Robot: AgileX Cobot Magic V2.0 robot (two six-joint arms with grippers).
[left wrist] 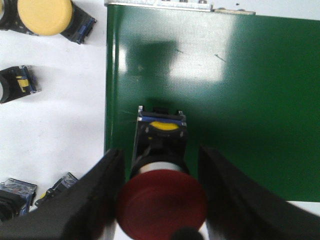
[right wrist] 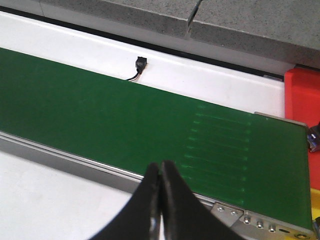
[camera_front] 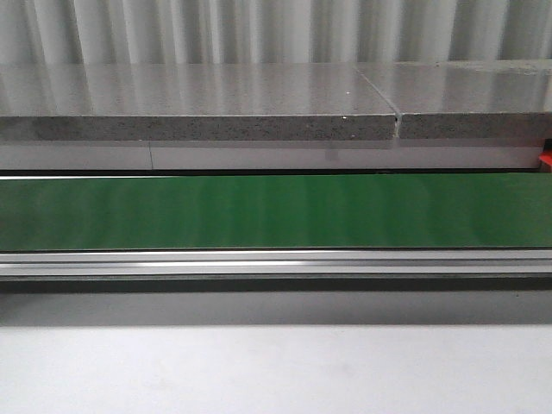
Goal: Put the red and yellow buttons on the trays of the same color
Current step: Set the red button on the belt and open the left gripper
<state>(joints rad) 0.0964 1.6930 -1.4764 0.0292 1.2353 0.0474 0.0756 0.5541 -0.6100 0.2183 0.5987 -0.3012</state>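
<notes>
About half open, my left gripper (left wrist: 162,200) had its jaws on either side of the red button (left wrist: 161,200), which lay on its side at the end of the green belt (left wrist: 240,100), though I could not tell whether the pads touched it. My right gripper (right wrist: 160,200) was pressed closed on nothing above the belt near the red tray (right wrist: 302,97). I judged this the belt-loading step; next called for lifting clear.

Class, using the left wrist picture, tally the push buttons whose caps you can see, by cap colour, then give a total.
Red-capped button, on the green belt between the left pincer's fingers: 1
Yellow-capped button, on the white table: 1
Total: 2
</notes>
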